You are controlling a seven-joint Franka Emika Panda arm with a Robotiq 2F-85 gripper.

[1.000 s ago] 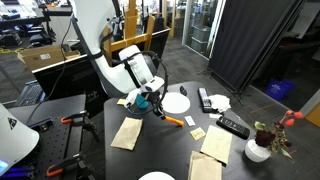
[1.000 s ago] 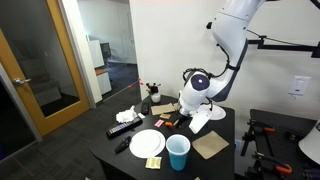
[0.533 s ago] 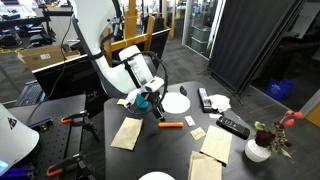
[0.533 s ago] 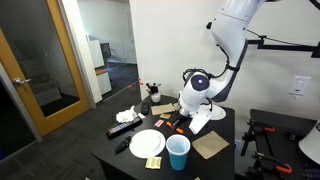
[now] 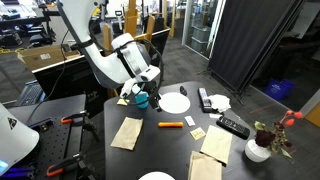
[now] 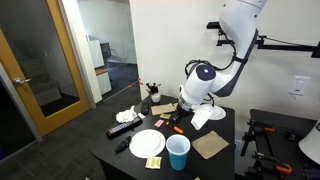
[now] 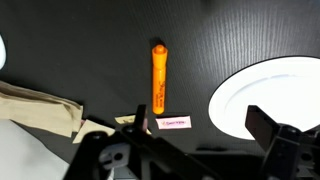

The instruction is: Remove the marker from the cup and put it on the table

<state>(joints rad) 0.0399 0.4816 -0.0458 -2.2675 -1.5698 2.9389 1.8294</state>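
The gripper [image 7: 180, 142] hangs above the table [image 7: 220, 30] with its jaws spread wide and nothing between them. The opening looks like a release: fingers this far apart cannot drag or tip what lies below when the arm lifts. Just beyond the fingertips in the wrist view lies the marker [image 7: 158, 78], flat on its side on the dark top, touching neither finger and resting just beside the white plate [image 7: 275, 90]. Lying lengthwise it has full support and little reason to roll. A small pink label [image 7: 175, 124] sits near the plate at the marker's nearer end. A tan paper napkin [image 7: 35, 105] lies on the marker's other side, away from the plate. In an exterior view the cup [image 6: 178, 152] stands upright beside the same plate, with no marker showing above its rim. Judging by this, the marker is out and set down, and only the arm's withdrawal remains.
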